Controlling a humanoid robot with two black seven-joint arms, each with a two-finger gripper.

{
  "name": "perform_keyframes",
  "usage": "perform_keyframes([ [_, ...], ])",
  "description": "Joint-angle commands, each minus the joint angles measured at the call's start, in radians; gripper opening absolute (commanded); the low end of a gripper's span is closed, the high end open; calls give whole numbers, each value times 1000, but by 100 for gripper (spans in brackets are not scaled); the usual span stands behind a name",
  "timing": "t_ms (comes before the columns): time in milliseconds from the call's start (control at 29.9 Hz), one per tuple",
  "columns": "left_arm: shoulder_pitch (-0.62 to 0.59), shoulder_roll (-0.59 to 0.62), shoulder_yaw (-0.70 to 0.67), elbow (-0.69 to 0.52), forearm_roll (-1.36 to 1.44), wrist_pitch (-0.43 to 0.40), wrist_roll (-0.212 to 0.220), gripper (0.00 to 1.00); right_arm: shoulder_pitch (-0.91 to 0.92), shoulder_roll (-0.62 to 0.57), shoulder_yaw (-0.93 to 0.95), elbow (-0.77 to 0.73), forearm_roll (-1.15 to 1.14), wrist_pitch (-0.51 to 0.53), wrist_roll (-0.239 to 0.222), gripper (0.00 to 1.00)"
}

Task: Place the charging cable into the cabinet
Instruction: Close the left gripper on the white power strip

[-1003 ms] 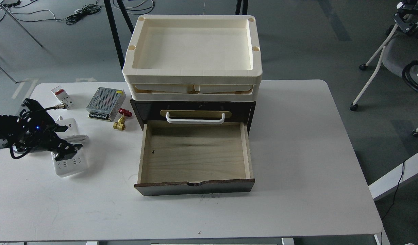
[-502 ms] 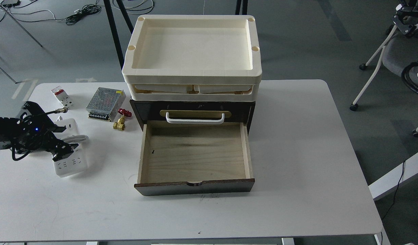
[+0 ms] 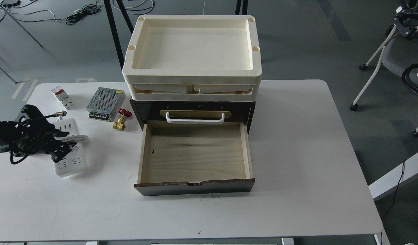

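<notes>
The charging cable, a white power strip (image 3: 72,165) with its thick cord (image 3: 78,137) coiled around it, lies flat on the table at the left. My left gripper (image 3: 63,144) comes in from the left and sits low over the strip's middle, its dark fingers apart on either side of the cord loop. It hides the strip's left-middle part. The dark brown cabinet (image 3: 140,110) stands mid-table with a white bar handle (image 3: 195,119) on its shut upper drawer. Its lower drawer (image 3: 195,153) is pulled out, with only a small dark speck inside. The right gripper is out of view.
Cream plastic trays (image 3: 193,73) are stacked on the cabinet. A silver mesh power supply box (image 3: 105,102), a small white breaker with a red switch (image 3: 62,97) and a brass valve with a red handle (image 3: 120,120) lie between the strip and the cabinet. The table's left edge is near my arm.
My left gripper has drawn back to the left and come down onto the power strip, with its fingers closer together. The strip and the drawer have not moved.
</notes>
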Motion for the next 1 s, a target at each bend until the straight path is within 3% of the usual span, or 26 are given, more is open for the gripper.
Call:
perform_keyframes([
  [0,9,-2,0,4,1,0,0,36,-2,0,0,0,0,0,0,100],
  [268,22,-8,0,24,-1,2,0,31,-5,0,0,2,0,0,0,100],
  [635,22,-17,-3,39,-12,45,0,4,-8,0,0,2,0,0,0,100],
  [970,-38,-5,-17,28,-35,78,0,2,-11,-1,1,0,0,0,0,100],
])
